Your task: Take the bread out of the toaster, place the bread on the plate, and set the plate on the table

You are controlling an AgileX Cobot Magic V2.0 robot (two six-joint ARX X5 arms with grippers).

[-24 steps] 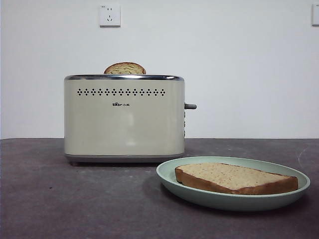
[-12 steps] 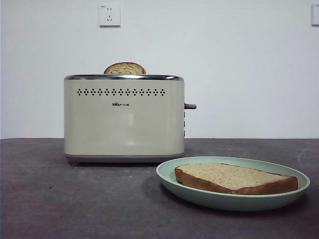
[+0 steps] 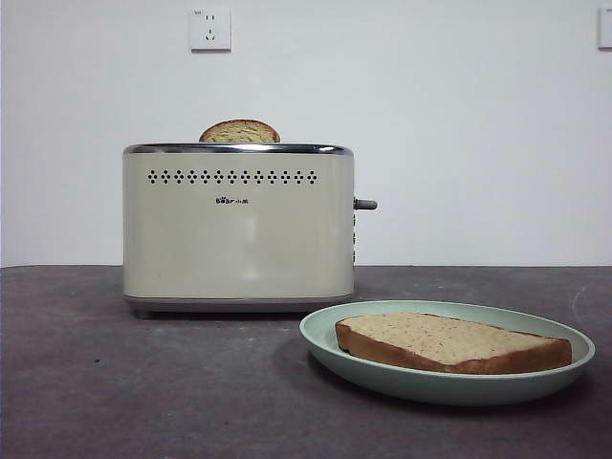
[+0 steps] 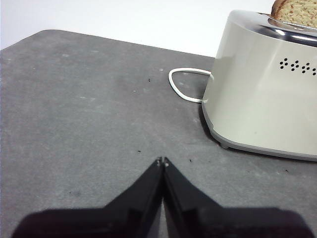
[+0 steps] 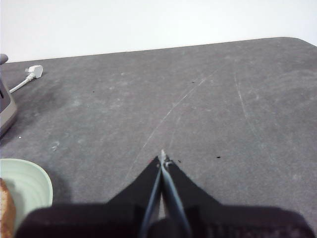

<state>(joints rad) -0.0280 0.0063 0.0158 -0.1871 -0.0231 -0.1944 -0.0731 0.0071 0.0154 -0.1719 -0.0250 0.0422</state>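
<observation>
The bread (image 3: 449, 341) lies flat in the mint-green plate (image 3: 330, 349), which rests on the dark table (image 3: 143, 382) in front of and to the right of the toaster (image 3: 237, 229). A second slice (image 3: 239, 132) pokes its domed top out of the toaster slot. My left gripper (image 4: 162, 161) is shut, holding nothing, low over bare table beside the toaster (image 4: 262, 89). My right gripper (image 5: 162, 157) is shut and empty too, over bare table beside the plate's rim (image 5: 29, 178). Neither arm appears in the front view.
A white power cord (image 4: 185, 84) loops on the table behind the toaster, its plug (image 5: 33, 72) lying further back. A wall socket (image 3: 210, 30) sits on the white wall. The table's rounded far corner (image 5: 292, 42) shows in the right wrist view.
</observation>
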